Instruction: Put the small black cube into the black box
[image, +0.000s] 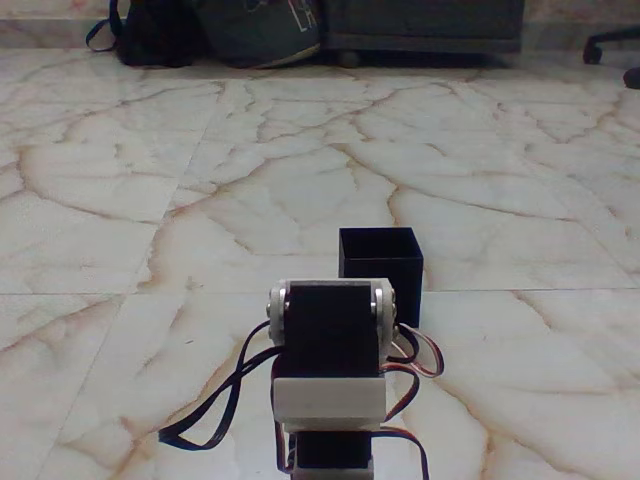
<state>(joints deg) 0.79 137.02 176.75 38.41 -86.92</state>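
The black box (380, 258) stands open-topped on the marble floor, just behind and slightly right of the arm in the fixed view. The arm's white bracket and black servo block (330, 345) fill the lower middle of the picture and cover the box's lower left part. The gripper's fingers are outside the picture, so their state cannot be read. The small black cube is hidden or out of view.
Black and coloured wires (225, 410) loop on the floor left and right of the arm. Dark bags (215, 30) and a dark cabinet (425, 25) line the far wall, with a chair base (610, 50) at the far right. Wide marble floor lies between.
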